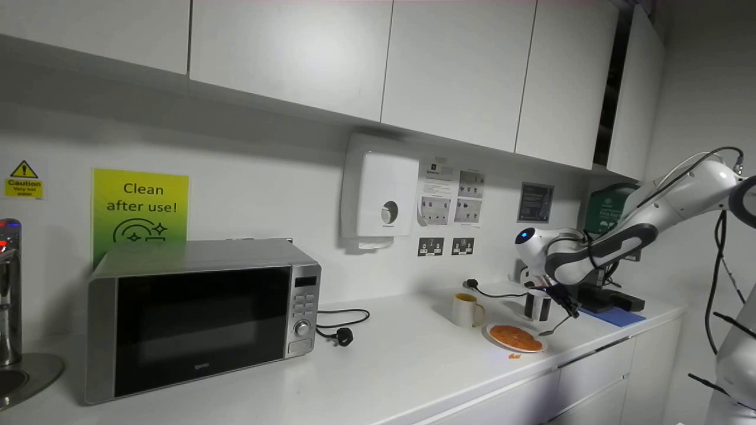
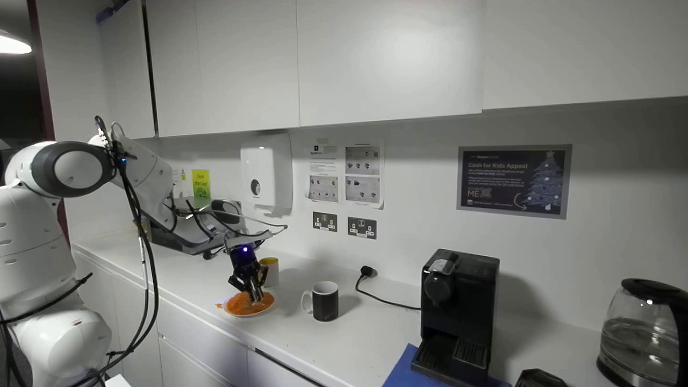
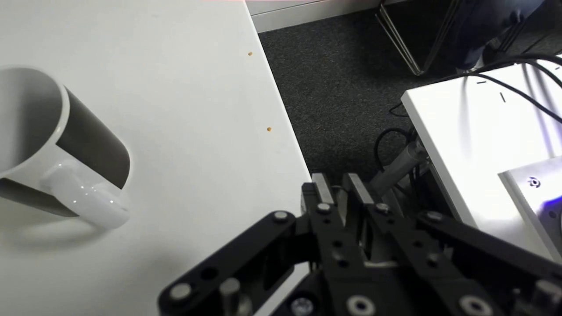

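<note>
A thin spoon (image 1: 547,333) is pinched in the narrow gap of the gripper (image 1: 572,313), held by its handle probably so that its head is kept free at the rim of a round white plate (image 1: 489,337); contact cannot be confirmed. On the plate, grainy-looking orange food (image 1: 512,337) is spread; beside the plate, a glossy dark mug (image 2: 325,302) is placed.

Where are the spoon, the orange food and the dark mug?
Spoon (image 1: 547,333): in an exterior view, on its bowl.
Orange food (image 1: 512,337): in an exterior view, top middle.
Dark mug (image 3: 95,139): in the wrist view, on its dark side.
</note>
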`<state>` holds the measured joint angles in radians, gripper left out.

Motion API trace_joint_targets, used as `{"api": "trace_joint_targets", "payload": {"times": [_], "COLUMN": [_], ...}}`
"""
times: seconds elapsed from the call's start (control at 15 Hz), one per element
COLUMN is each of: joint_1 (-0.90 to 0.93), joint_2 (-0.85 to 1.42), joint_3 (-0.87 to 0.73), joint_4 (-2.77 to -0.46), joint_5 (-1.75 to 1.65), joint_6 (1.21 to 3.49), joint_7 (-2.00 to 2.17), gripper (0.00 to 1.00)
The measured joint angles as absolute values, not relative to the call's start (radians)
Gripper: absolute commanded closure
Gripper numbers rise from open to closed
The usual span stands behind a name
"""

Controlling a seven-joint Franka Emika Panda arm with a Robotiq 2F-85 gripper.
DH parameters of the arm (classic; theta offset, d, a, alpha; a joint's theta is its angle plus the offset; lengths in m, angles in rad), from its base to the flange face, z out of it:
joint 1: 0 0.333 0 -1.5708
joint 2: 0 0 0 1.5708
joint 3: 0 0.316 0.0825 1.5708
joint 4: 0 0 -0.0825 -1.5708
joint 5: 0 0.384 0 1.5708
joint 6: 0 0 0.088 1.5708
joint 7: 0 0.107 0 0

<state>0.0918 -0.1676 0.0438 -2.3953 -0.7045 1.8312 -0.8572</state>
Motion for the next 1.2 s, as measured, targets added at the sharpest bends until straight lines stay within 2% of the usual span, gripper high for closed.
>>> {"api": "trace_joint_targets", "payload": {"times": [1.2], "joint_1": [0.094], "joint_2": [-0.115], "joint_3": [0.064], "joint_4": [-2.382], "joint_5": [-0.704], "joint_6": [1.831], "joint_7": [-0.857], "gripper": [0.97]}}
